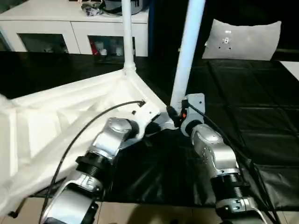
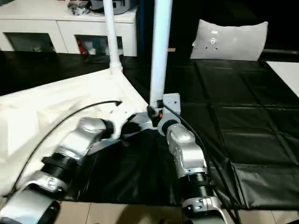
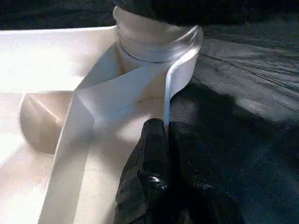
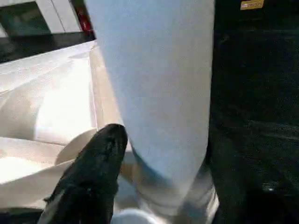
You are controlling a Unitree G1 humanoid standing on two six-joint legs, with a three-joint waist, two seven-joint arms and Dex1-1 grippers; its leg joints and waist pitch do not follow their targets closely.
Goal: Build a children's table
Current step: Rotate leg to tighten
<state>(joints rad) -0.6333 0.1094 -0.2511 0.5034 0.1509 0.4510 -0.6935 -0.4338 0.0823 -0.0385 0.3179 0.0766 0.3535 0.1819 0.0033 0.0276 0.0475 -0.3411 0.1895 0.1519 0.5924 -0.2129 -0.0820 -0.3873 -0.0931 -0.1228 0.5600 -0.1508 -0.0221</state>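
The white table top (image 1: 60, 116) lies upside down on the black-covered counter (image 1: 261, 121), its ribbed underside facing up and one corner pointing toward the robot. Two white legs stand upright from it: a thinner far leg (image 1: 127, 32) seated in a corner socket, and a near leg (image 1: 187, 51) rising from the corner closest to the grippers. The right gripper (image 4: 140, 154) is at the base of the near leg, one black finger (image 4: 96, 163) pressed against the tube, so it appears to hold that leg. The left gripper (image 3: 164, 140) rests on the top's rim just beside the near leg's socket (image 3: 154, 39), its two black fingers drawn together side by side. A white cabinet (image 1: 70, 28) stands behind the counter.
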